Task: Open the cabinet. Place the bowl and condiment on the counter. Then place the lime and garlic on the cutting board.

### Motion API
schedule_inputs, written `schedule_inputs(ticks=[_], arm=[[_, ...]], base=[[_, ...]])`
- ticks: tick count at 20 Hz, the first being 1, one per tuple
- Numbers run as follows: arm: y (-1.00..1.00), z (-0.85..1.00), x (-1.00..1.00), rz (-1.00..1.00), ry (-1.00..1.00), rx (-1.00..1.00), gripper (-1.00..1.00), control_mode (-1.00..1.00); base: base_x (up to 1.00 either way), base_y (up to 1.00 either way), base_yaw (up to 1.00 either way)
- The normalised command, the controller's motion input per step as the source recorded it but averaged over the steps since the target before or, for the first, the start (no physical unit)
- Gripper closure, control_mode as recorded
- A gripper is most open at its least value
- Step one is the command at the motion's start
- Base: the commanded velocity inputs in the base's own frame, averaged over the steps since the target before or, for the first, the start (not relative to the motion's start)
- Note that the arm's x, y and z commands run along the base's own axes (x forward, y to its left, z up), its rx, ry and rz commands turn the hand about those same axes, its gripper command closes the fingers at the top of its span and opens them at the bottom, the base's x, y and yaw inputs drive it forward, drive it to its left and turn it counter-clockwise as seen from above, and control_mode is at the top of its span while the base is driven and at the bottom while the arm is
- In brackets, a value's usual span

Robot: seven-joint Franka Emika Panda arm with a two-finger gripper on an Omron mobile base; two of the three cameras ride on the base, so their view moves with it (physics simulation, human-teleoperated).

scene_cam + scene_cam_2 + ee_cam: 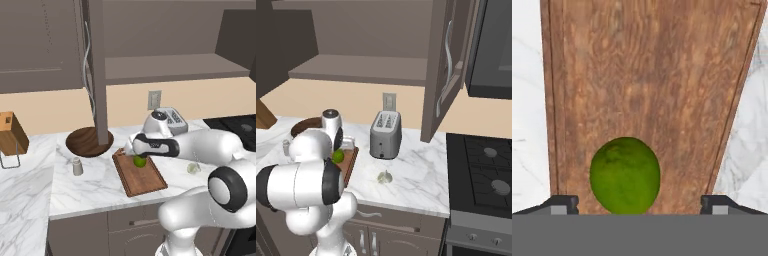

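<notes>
Claw (640,204) seen spread wide, tips well apart either side of lime (625,175), nothing gripped; lime judged released onto cutting board (140,174), far end. Garlic (385,176) left on tabletop (95,187), right of board, still to be fetched. Cabinet (98,70) door stood open

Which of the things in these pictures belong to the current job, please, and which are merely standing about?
Part of the job:
cabinet, open
bowl, on the counter
condiment, on the counter
lime, on the cutting board
garlic, still on the counter

Standing about:
toaster
knife block
stove
</notes>
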Motion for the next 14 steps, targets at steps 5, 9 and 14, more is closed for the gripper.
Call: schedule_inputs(ticks=[5, 9, 14], arm=[[-0.24, 0.49, -0.54, 0.00, -0.02, 0.04, -1.00, -1.00], [-0.84, 0.23, -0.98, -0.01, 0.00, 0.05, -1.00, -1.00], [-0.87, 0.00, -0.83, -0.08, 0.01, 0.00, -1.00, -1.00]], base=[[0.00, 0.00, 0.00], [0.00, 0.00, 0.00], [0.00, 0.00, 0.00]])
